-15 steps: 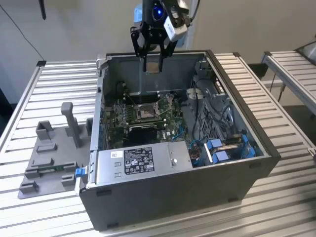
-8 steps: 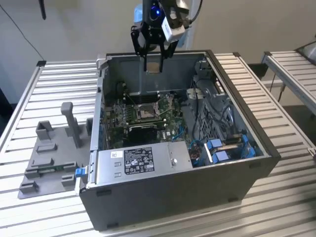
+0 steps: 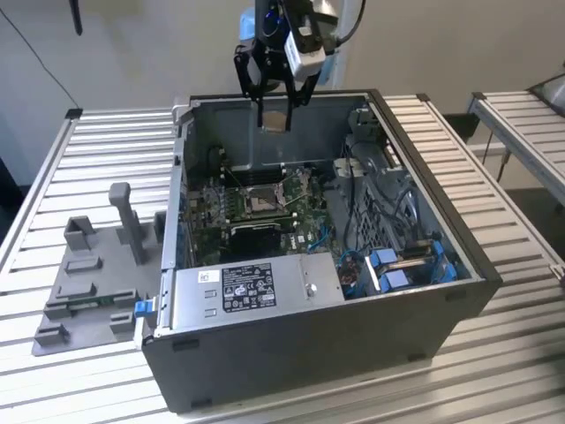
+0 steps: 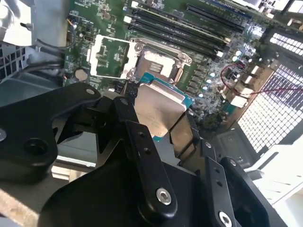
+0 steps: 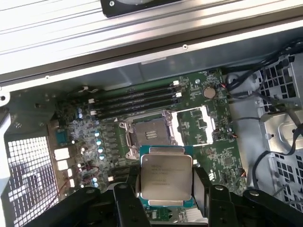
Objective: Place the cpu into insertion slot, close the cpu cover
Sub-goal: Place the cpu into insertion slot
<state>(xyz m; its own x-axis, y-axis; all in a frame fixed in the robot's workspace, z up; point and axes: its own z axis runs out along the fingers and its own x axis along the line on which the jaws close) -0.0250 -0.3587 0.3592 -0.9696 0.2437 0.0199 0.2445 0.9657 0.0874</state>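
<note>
hanging over an open computer case (image 3: 459,291), the gripper (image 3: 275,117) is clenched on the chip (image 3: 276,122), its black fingers (image 5: 201,182) pressing two opposite edges. reading the case in the exterior view as a clock face, the chip hangs at twelve o'clock, above the rim and clear of everything inside. the socket (image 3: 263,199) sits near the centre, a little toward eleven o'clock, and a grey metal box (image 3: 256,287) lies at six o'clock.

the likeliest trouble is a slip, since the chip is thin and hard and is held only by its narrow edges. if it tilts or comes down turned the wrong way, it would probably sit crooked and could damage the socket. the fingers could also knock the long black memory slots (image 5: 137,99) just beside the socket.

in both wrist views the chip (image 5: 165,177) is a flat square with a smooth, dull silver face on a green base. the socket (image 5: 149,137) is a square with a dark centre and a bright metal rim, set in a green circuit board (image 5: 222,156). the cover (image 5: 195,125), a thin shiny frame with a window, lies flipped open just beside it.
</note>
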